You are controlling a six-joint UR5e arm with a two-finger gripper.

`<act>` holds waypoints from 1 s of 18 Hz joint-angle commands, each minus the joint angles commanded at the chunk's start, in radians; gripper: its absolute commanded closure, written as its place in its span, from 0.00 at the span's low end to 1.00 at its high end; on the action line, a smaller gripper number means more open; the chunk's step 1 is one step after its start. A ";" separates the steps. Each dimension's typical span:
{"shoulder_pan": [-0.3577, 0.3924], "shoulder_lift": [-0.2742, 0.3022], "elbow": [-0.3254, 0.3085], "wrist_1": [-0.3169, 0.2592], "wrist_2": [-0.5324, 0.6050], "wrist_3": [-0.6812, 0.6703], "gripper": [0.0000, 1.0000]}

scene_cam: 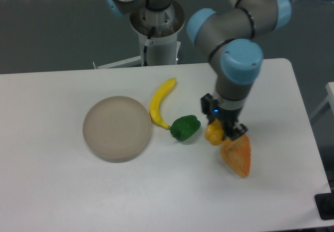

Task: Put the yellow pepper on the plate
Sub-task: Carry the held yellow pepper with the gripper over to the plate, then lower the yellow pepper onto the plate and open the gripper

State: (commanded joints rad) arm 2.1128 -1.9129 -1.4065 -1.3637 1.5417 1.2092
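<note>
1. Gripper (221,131): clenched on the yellow pepper (213,134), well up off the table (47,190), right of centre.
2. Orange wedge (237,157): just beside the pepper, toward the right edge.
3. Green pepper (185,127): on the direct route.
4. Plate (117,128): left of centre, bare; carry and release remain.

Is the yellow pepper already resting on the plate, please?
No, the yellow pepper is held in the gripper beside the orange wedge, well to the right of the plate, which holds nothing.
</note>
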 joint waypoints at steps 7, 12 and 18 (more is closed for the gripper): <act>-0.209 0.032 -0.143 0.002 -0.011 -0.068 0.58; -0.302 0.032 -0.225 0.089 -0.026 -0.135 0.51; -0.347 0.028 -0.298 0.193 -0.025 -0.142 0.00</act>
State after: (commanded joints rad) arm 1.7656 -1.8853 -1.7043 -1.1704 1.5171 1.0677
